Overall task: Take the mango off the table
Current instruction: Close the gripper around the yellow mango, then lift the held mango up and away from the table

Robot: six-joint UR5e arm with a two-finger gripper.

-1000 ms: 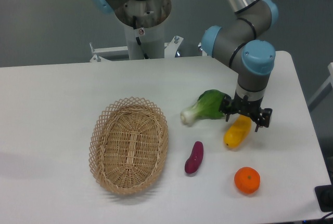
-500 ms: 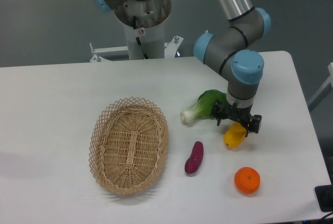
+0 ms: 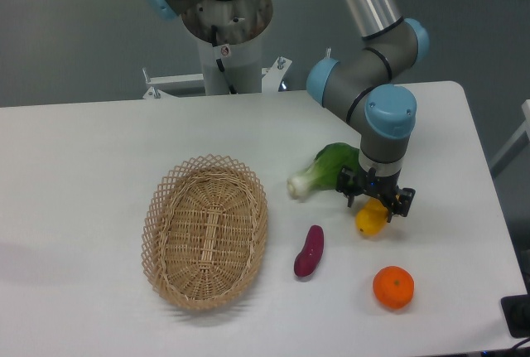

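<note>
The yellow-orange mango (image 3: 368,221) lies on the white table (image 3: 99,166), right of centre. My gripper (image 3: 377,201) hangs straight down over the mango's upper end and hides that part of it. Its dark fingers stand apart on either side of the fruit, so it looks open. I cannot tell whether the fingers touch the mango. Only the lower end of the mango shows below the gripper.
A green leafy vegetable with a white stalk (image 3: 321,170) lies just left of the gripper. A purple sweet potato (image 3: 309,251) lies below left of the mango, and a round orange (image 3: 392,287) sits below it. A wicker basket (image 3: 204,231) stands on the left.
The arm has shifted left and lowered, so the gripper now covers more of the mango's upper end. The mango has stayed where it was on the table.
</note>
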